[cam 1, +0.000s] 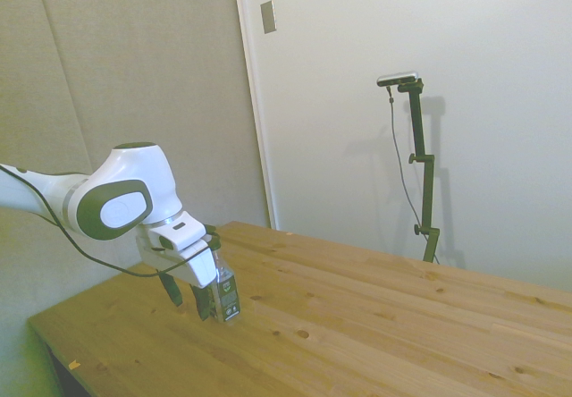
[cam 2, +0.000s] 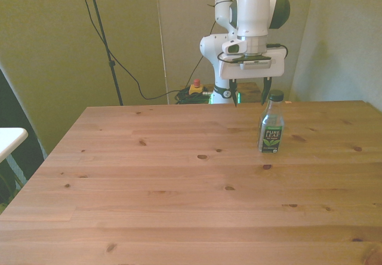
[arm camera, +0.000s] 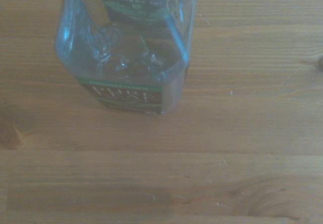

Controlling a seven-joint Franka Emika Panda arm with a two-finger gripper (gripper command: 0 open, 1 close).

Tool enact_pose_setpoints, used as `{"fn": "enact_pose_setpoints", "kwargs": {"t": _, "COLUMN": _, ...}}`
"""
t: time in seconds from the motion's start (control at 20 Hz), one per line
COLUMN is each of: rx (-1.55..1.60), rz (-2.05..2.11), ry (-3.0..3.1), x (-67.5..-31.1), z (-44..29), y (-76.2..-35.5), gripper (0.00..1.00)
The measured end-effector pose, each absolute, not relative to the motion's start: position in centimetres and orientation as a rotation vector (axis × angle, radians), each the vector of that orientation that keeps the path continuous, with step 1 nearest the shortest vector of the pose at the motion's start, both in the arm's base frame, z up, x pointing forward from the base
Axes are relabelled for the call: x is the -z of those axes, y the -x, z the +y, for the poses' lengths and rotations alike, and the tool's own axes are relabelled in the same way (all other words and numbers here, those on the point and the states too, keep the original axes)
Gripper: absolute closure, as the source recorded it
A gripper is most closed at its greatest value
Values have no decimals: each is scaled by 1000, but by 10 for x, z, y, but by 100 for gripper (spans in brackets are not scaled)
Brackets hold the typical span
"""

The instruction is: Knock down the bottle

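The bottle (cam 2: 271, 126) stands upright on the wooden table (cam 2: 179, 181), clear plastic with a dark green cap and a dark green label with white lettering. It also shows in the side view as the bottle (cam 1: 229, 295), near the table's left end. My gripper (cam 2: 249, 94) hangs just behind it, slightly toward the front view's left, and is open with nothing between its fingers. One finger (cam 1: 205, 301) is close beside the bottle; I cannot tell whether they touch. The wrist view shows the bottle (arm camera: 126, 47) from close above.
The table stretches wide toward the front view's left and toward the camera. A white surface (cam 2: 9, 138) juts in at the front view's left edge. A red and yellow button box (cam 2: 194, 87) and cables lie on a wooden stand behind the table.
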State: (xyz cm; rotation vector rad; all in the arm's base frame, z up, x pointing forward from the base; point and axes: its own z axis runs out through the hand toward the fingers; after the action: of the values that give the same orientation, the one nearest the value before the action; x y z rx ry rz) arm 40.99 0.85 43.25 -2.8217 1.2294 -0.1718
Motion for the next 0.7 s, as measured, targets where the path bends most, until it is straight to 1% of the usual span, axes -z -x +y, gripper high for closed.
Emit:
{"fn": "enact_pose_setpoints", "kwargs": {"t": 0.15, "rx": 175, "rz": 1240, "ry": 2813, "x": -435, "z": 8, "y": -411, "gripper": 0}}
{"fn": "enact_pose_setpoints", "kwargs": {"t": 0.2, "rx": 179, "rz": 1254, "ry": 2800, "x": -438, "z": 9, "y": -412, "gripper": 100}}
{"fn": "enact_pose_setpoints", "kwargs": {"t": 0.4, "rx": 161, "rz": 1323, "ry": 2737, "x": -456, "z": 15, "y": -417, "gripper": 100}}
{"fn": "enact_pose_setpoints", "kwargs": {"t": 0.7, "rx": 148, "rz": 1443, "ry": 2664, "x": -481, "z": 53, "y": -427, "gripper": 100}}
